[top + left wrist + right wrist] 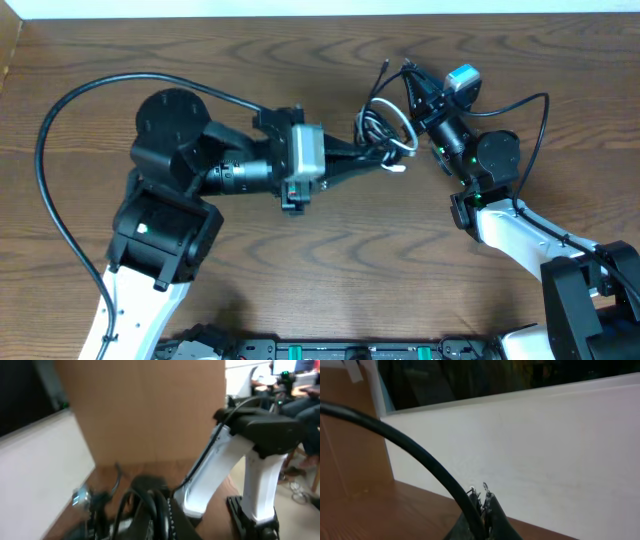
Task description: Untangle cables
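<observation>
Left fingers (368,150) are clenched right in the tangle of thin black cable (370,124) and thin white cable (404,134), can't tell on which strand. Right fingers (489,502) pinch the black one just past it. Knot's between them, nearer the left, above the wooden table (330,270).

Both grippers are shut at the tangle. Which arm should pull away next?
Likely left: the right gripper pinches the black cable at the edge of the tangle as anchor; the left gripper sits at its middle.
</observation>
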`<state>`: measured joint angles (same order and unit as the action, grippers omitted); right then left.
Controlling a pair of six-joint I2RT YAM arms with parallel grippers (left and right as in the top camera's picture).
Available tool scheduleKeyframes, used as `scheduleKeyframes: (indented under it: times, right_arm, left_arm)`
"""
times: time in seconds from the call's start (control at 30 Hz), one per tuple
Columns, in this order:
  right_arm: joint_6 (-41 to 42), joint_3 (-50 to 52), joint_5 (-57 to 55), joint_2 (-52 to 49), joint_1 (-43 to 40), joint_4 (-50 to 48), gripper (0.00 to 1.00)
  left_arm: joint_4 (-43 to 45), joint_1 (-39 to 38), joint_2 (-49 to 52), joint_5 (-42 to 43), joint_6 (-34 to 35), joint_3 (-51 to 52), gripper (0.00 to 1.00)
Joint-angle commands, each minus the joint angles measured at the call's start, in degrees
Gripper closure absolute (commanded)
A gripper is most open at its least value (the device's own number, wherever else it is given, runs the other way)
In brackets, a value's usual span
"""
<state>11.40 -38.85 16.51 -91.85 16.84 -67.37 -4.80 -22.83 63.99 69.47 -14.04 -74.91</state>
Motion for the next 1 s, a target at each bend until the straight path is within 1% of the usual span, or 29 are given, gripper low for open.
scheduleKeyframes:
  times: [0.0,0.07,0.13,0.23,0.4,0.43,0.47,0.53,0.57,0.67,0.73,0.8,0.87,0.97]
  right_arm:
    - [-2.3,-0.5,1.0,0.7,-0.3,1.9,0.99]
    - [-2.3,-0.5,2.3,0.7,-0.3,2.7,0.99]
    - [-2.3,-0.5,4.8,0.7,-0.2,2.9,0.99]
    - [-2.3,-0.5,8.0,0.7,0.9,2.9,0.99]
    - [-2.3,-0.5,12.4,0.7,4.0,4.5,0.99]
    - [-2.3,-0.5,14.2,0.7,5.1,6.1,0.99]
    - [-2.3,-0.5,14.8,0.7,5.5,6.7,0.99]
    - [-2.4,-0.5,17.7,0.7,6.8,9.8,0.99]
    - [-2.6,-0.5,19.7,0.7,7.4,11.5,0.99]
    - [-2.5,-0.5,24.0,0.7,8.0,13.6,0.99]
    - [-2.5,-0.5,27.8,0.7,8.1,13.9,0.99]
    - [-2.5,-0.5,30.6,0.7,8.1,14.0,0.99]
    - [-2.5,-0.5,30.8,0.7,8.1,14.1,0.99]
    - [-2.5,-0.5,30.8,0.7,8.0,14.0,0.99]
  left_arm:
    - [10.2,-1.6,-0.4,4.7,7.5,-0.9,0.92]
    - [18.4,-2.2,-0.3,6.6,12.2,-0.9,0.92]
    - [25.1,-2.6,-0.3,6.6,16.4,-0.9,0.93]
    - [31.1,-2.6,-0.3,5.9,19.9,-0.9,0.93]
    - [31.3,-2.5,0.2,-1.5,19.9,-0.9,0.92]
    - [31.3,-2.1,0.4,-5.1,19.9,-0.9,0.93]
    - [31.2,-1.9,0.5,-6.7,19.9,-0.9,0.93]
    - [31.3,-0.5,0.9,-13.7,19.7,-0.9,0.93]
    - [31.3,0.8,1.1,-18.6,19.6,-0.9,0.93]
    - [31.3,2.9,1.3,-25.3,18.5,-0.9,0.93]
    - [31.2,4.7,1.4,-29.6,16.7,-0.9,0.93]
    - [30.4,7.2,1.6,-33.2,12.6,-0.9,0.92]
    - [28.9,9.3,1.8,-36.4,10.0,-0.9,0.92]
    - [24.4,13.0,1.9,-45.6,7.2,-0.9,0.92]
